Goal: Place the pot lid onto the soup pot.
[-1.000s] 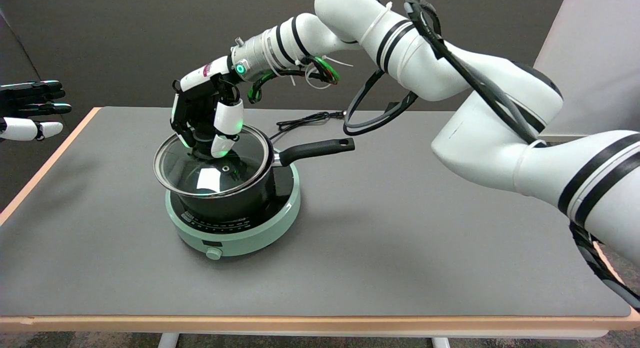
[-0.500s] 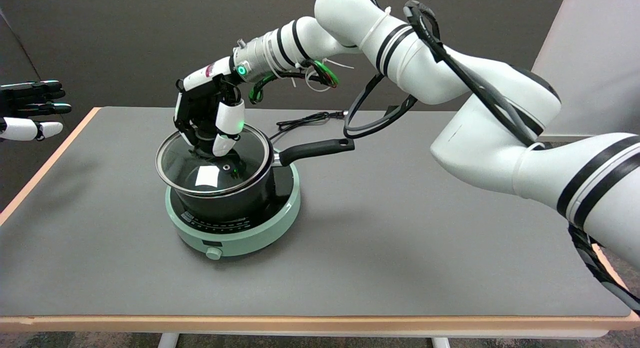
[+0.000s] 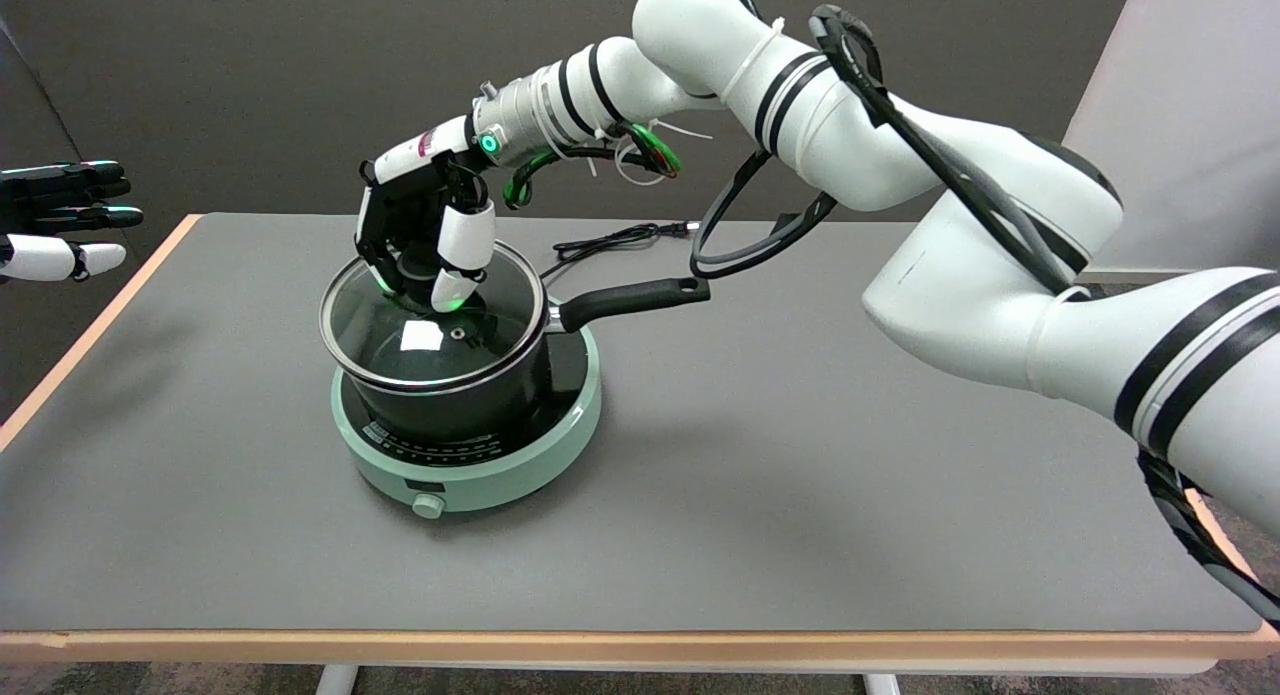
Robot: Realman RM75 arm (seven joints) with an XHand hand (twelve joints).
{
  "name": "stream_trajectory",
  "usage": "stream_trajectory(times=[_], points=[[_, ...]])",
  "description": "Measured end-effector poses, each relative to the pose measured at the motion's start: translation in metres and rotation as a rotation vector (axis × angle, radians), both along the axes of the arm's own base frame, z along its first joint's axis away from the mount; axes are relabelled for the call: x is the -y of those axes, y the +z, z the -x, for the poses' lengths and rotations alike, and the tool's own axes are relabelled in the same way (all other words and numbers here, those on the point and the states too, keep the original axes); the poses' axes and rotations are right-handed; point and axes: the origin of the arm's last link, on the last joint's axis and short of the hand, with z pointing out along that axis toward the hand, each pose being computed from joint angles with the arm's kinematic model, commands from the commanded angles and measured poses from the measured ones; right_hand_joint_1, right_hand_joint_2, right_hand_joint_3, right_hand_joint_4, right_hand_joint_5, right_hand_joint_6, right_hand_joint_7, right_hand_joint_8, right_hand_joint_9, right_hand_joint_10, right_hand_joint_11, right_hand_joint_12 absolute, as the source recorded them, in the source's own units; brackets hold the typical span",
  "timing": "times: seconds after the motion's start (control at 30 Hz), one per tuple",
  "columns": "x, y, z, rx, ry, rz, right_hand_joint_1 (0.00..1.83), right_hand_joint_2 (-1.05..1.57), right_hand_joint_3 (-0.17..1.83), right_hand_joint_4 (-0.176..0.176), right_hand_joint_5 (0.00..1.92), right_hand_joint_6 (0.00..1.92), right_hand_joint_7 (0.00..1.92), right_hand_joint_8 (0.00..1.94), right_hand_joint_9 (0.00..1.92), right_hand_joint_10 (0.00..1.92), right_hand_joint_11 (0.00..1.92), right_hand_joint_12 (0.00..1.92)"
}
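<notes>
The pot lid (image 3: pixel 432 327) is shifted rightward and levelled since the earlier frame, now seated on the soup pot (image 3: pixel 455 400). Its knob is grasped by the right hand (image 3: pixel 425 237).

Table (image 3: pixel 800 495): flat grey worktop with a pale wood-coloured edge band along its near and left sides.
Table legs (image 3: pixel 340 679): white, showing under the near edge.
Back wall (image 3: pixel 250 75): dark, matt grey-brown.
Panel (image 3: pixel 1180 115): pale, slanted, at upper right.
Floor (image 3: pixel 150 679): dark, mottled strip below the near edge.
Light: even, soft shadows.
</notes>
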Motion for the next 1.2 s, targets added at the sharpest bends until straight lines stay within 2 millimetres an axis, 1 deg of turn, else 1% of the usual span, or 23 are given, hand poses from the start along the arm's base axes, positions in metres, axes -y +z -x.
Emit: stream_trajectory(times=[0.4, 0.87, 0.9, 0.93, 0.97, 1.0, 1.07, 1.13, 1.17, 1.2], points=[[-0.0008, 0.0022, 0.0007, -0.013, -0.001, -0.006, 1.35, 0.82, 0.73, 0.176, 0.76, 0.95, 0.87, 1.41, 0.8, 1.58, 0.65, 1.54], [-0.0057, -0.0011, -0.0006, -0.026, -0.009, -0.039, 1.35, 0.82, 0.73, 0.176, 0.76, 0.95, 0.87, 1.41, 0.8, 1.59, 0.65, 1.55], [-0.006, -0.0015, -0.0008, -0.026, -0.01, -0.041, 1.35, 0.82, 0.73, 0.176, 0.76, 0.95, 0.87, 1.41, 0.8, 1.59, 0.65, 1.54], [-0.0062, -0.0016, -0.0008, -0.026, -0.01, -0.042, 1.35, 0.84, 0.72, 0.176, 0.77, 0.9, 0.85, 1.43, 0.79, 1.59, 0.65, 1.54], [-0.0063, -0.0018, -0.001, -0.027, -0.009, -0.043, 1.35, 0.84, 0.71, 0.176, 0.76, 0.88, 0.86, 1.42, 0.78, 1.61, 0.64, 1.57], [-0.0064, -0.002, -0.0012, -0.026, -0.009, -0.044, 1.34, 0.87, 0.66, 0.176, 0.76, 0.82, 0.84, 1.42, 0.8, 1.62, 0.62, 1.61], [-0.0066, -0.0022, -0.0014, -0.026, -0.009, -0.045, 1.34, 0.96, 0.45, 0.176, 0.74, 0.7, 0.85, 1.32, 0.76, 1.57, 0.48, 1.75], [-0.0067, -0.0025, -0.0018, -0.025, -0.008, -0.046, 1.33, 1.01, 0.34, 0.156, 0.72, 0.64, 0.84, 1.31, 0.75, 1.52, 0.36, 1.79], [-0.0068, -0.0027, -0.002, -0.025, -0.007, -0.046, 1.17, 0.92, 0.58, 0.161, 0.73, 0.6, 0.85, 1.12, 0.75, 1.49, 0.31, 1.79], [-0.0068, -0.0027, -0.0022, -0.024, -0.007, -0.046, 0.98, 0.8, 0.87, 0.17, 0.74, 0.57, 0.87, 0.89, 0.76, 1.44, 0.28, 1.8]])
